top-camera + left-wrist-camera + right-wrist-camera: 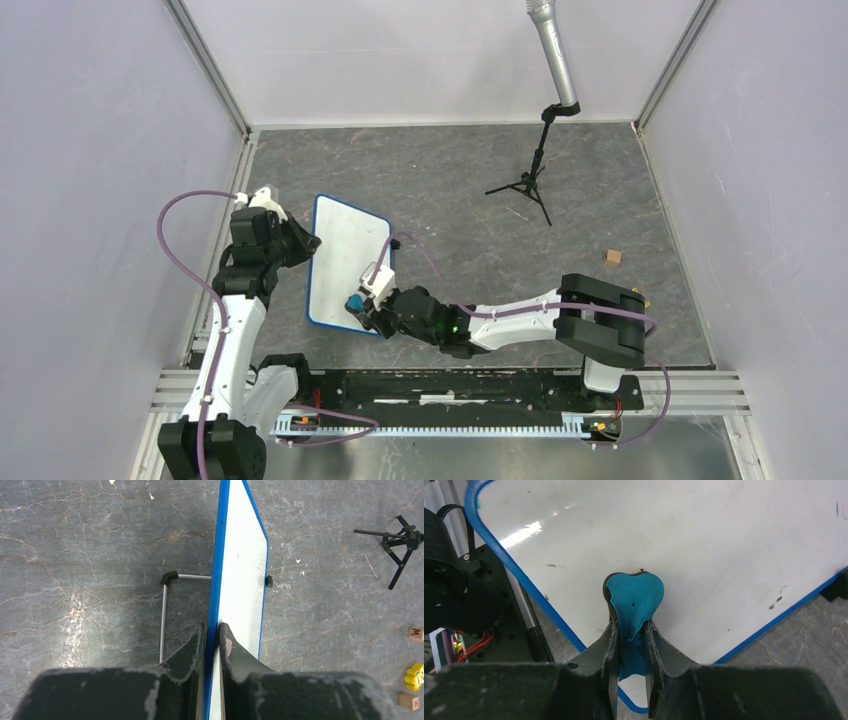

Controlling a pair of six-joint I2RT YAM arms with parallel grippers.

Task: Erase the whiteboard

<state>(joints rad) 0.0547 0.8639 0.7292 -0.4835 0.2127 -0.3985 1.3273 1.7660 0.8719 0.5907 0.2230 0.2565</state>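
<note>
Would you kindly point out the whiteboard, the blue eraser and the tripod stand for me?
whiteboard point(345, 255): top external view, bare white face.
blue eraser point(634, 597): right wrist view, its pinched front.
tripod stand point(529, 181): top external view, where legs meet.

A white face, flecked with a few small black marks and ringed in blue, is shown on the whiteboard point(345, 258). The eraser point(634, 600) is coloured teal, the bench point(470, 215) dark grey veined with pale cracks, the cables point(161, 230) purple.

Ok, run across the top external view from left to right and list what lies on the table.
First the left claw clamped on the board's edge → whiteboard → microphone stand → small wooden block. The right claw, holding the blue eraser, overlaps the whiteboard, so it is left out.
</note>
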